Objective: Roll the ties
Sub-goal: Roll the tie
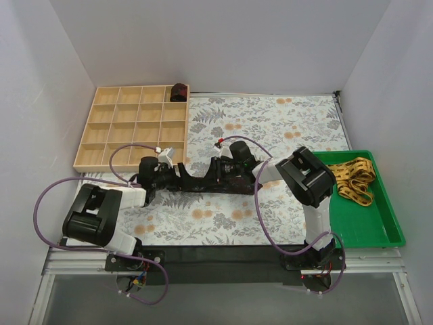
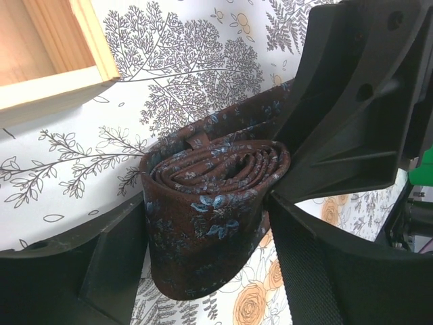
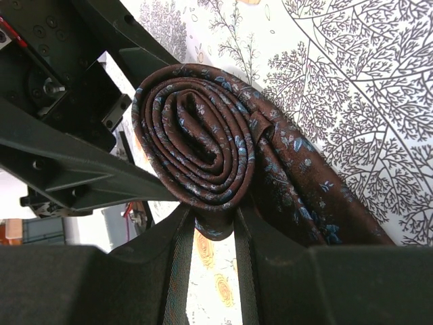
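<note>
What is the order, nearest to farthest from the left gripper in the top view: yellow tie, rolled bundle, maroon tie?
1. maroon tie, held in the left gripper, mid-table.
2. rolled bundle, behind it in the wooden tray, far right compartment.
3. yellow tie, far right in the green tray.

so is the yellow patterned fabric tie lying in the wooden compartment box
No, the yellow patterned tie lies in the green plastic tray on the right, well apart from the wooden box.

A robotics lab test cell: plain white panels (image 1: 223,40) box in the surface (image 1: 284,122) on three sides, two robot arms (image 1: 308,179) are bolted to a metal rail (image 1: 230,268) along its near edge, and purple cables (image 1: 40,203) loop loose beside them.
</note>
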Tool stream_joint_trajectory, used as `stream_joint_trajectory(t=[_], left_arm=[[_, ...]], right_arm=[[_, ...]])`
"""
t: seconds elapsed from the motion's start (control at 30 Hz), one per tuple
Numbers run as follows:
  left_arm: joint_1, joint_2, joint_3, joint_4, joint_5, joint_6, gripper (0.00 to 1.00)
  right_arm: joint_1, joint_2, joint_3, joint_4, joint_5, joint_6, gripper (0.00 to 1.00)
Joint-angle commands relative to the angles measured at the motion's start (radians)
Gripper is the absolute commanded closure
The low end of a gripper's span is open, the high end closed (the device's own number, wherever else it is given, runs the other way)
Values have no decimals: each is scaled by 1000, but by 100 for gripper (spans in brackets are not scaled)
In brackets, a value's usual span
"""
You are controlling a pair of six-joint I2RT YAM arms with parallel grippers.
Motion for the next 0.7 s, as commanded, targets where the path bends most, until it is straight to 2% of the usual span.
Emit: stream_joint_trajectory(t=[0.0,0.13,0.37,0.43,0.5,0.63,0.67], left_arm=[[-11,15,-15,58,-1,-9,38],[-13,34,-8,46,-4,-10,49],[-18,60,17,-17,-13,-21,79],[-18,58,34,-49,-28,-19,83],[-18,49,51,-112,-42,-20,92],[-19,2,120,-320,-149,34,96],[-18,-6,153,-423,-176,48,98]], right_arm=[[-5,17,34,53,-42,37,70],[-5,17,32,59,-40,44,69],[-10,-5,25,60,-26,30,64],[-13,-31,17,59,-16,10,61],[-24,-57,-6,57,-7,-16,58],[-70,-153,-69,30,29,-82,57],[-79,-170,-80,11,36,-105,57]])
